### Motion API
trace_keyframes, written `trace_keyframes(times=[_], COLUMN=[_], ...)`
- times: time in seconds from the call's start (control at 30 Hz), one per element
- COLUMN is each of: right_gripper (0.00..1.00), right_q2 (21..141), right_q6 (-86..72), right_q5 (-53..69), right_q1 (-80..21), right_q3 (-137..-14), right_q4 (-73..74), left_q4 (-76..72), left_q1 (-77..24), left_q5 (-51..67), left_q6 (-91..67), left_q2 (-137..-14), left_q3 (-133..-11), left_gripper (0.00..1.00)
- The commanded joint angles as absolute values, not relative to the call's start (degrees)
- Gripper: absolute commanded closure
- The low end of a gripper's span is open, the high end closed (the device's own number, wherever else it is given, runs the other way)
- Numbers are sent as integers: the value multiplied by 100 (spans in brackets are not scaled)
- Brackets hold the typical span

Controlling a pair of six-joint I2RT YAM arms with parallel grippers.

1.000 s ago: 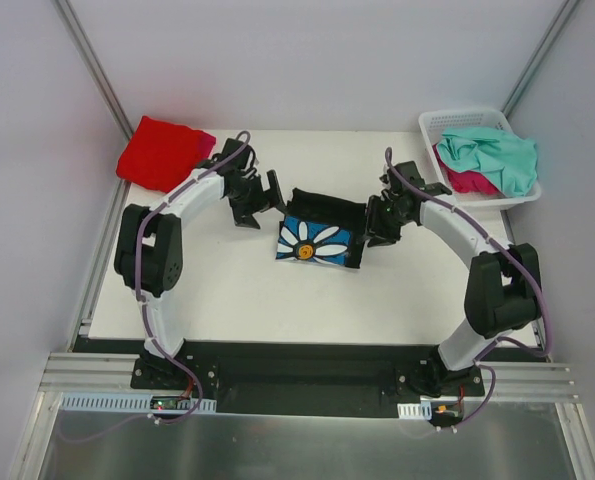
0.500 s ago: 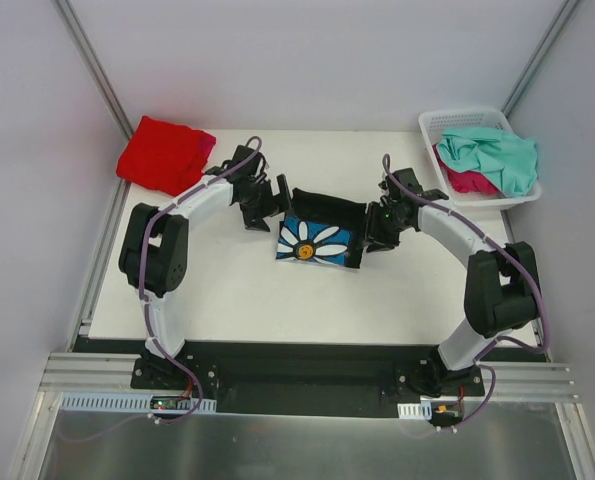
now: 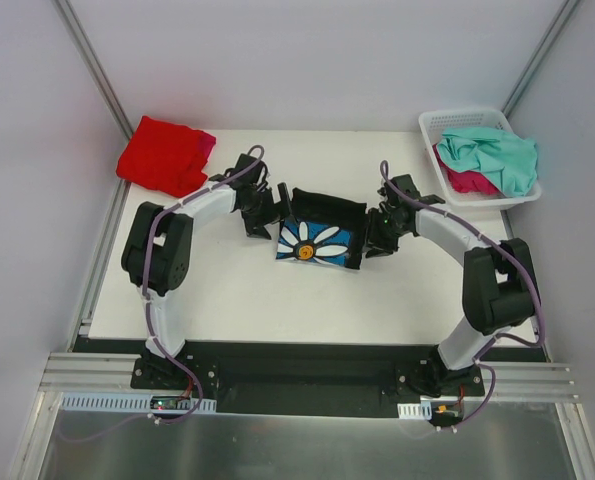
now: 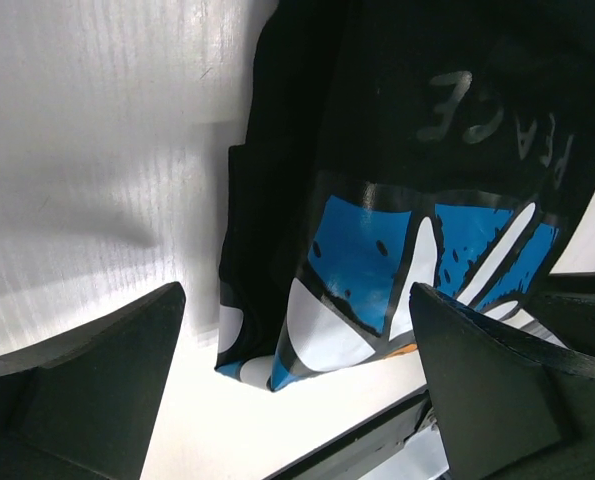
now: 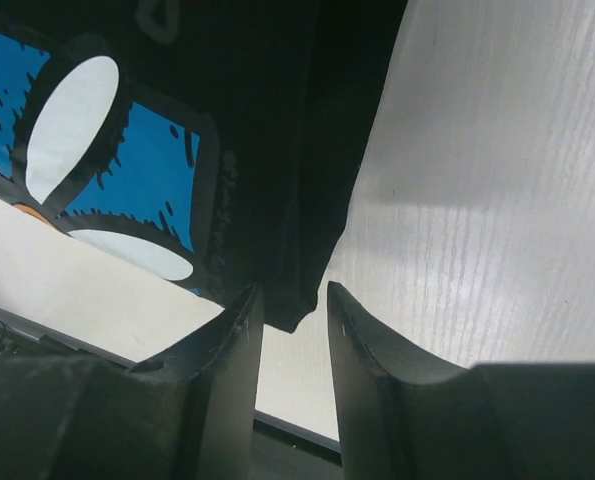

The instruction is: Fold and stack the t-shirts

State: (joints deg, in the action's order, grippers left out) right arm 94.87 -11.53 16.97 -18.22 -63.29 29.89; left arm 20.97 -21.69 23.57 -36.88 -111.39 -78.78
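The black t-shirt (image 3: 322,228) with a white daisy on blue lies folded at the table's middle. My left gripper (image 3: 273,214) stands wide open at its left edge. In the left wrist view the shirt's folded corner (image 4: 307,290) sits between the spread fingers of the left gripper (image 4: 295,300), touching neither. My right gripper (image 3: 370,236) is at the shirt's right edge. Its jaws are narrowly open in the right wrist view, with the black shirt's corner (image 5: 302,280) lying on the table below the right gripper (image 5: 293,296). A red t-shirt (image 3: 163,155) lies folded at the far left.
A white lattice basket (image 3: 433,123) at the far right corner holds a crumpled teal t-shirt (image 3: 495,155) over a magenta one (image 3: 467,182). Bare white table (image 3: 237,290) runs in front of the black shirt. Grey walls close in on both sides.
My left gripper has moved right, up to the black shirt's left edge. The right gripper's jaws have narrowed a little above the shirt's right corner.
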Motion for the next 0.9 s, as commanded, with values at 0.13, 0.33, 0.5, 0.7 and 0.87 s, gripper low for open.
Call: trace_keyframes(times=[0.13, 0.33, 0.5, 0.7, 0.87], right_gripper=[66, 66, 66, 66, 66], right_q2=[9809, 9765, 9668, 9545, 9510], right_q6=[-1143, -1134, -1116, -1081, -1081], right_q5=[1810, 1776, 1758, 1714, 1731], right_q1=[-1837, -1846, -1846, -1854, -1854], right_q3=[-6723, -6891, -6856, -6750, -6750], right_q4=[2883, 2988, 3041, 3076, 3067], left_q4=[1854, 1863, 1872, 1872, 1863], left_q1=[-2241, -2241, -2241, -2232, -2232], left_q5=[2434, 2443, 2452, 2505, 2479], left_q6=[-3771, -3814, -3929, -3999, -3982], left_q2=[-11268, -11075, -10689, -10135, -9940], left_q3=[-7989, -7972, -7638, -6988, -6706], left_gripper=[8, 12, 25, 55, 80])
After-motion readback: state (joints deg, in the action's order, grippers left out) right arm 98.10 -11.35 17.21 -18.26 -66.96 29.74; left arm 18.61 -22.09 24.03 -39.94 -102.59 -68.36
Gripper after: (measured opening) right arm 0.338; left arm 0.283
